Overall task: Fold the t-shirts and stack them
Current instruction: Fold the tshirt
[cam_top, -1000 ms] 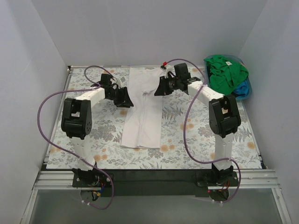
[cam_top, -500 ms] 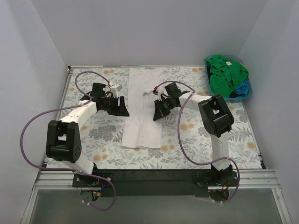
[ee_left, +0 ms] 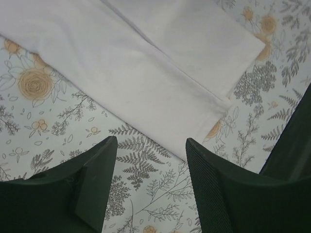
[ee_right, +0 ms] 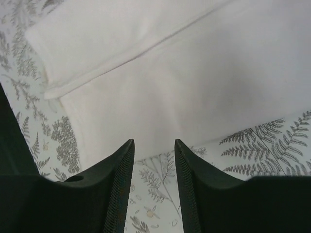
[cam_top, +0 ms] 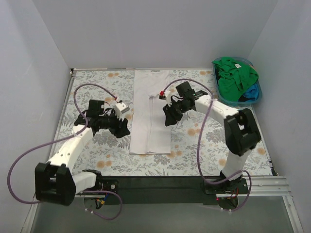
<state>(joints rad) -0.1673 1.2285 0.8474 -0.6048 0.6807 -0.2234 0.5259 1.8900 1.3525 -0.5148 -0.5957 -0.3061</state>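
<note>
**White t-shirt** [cam_top: 151, 114]: lies flat on the table [cam_top: 160, 183], folded into a long narrow strip. It runs from the far edge toward the near side, along the middle of the flowered cloth [cam_top: 97, 155]. A lengthwise fold line shows in both wrist views.

**Left hand** [cam_top: 121, 128]: low over the cloth, just left of the strip's near half. The fingers are spread wide with nothing between them. The left wrist view shows bare cloth in the gap and the strip's near corner just beyond the fingertips.

**Right hand** [cam_top: 167, 116]: at the strip's right edge, about halfway along it. The fingers are parted by a narrower gap and hold nothing. The right wrist view shows the shirt's edge just ahead of the tips; whether they touch it cannot be told.

**Green t-shirt** [cam_top: 233, 73]: bunched and unfolded, heaped in a tub [cam_top: 260, 92] at the far right corner. It lies on a blue t-shirt [cam_top: 249, 93], only part of which shows.
</note>
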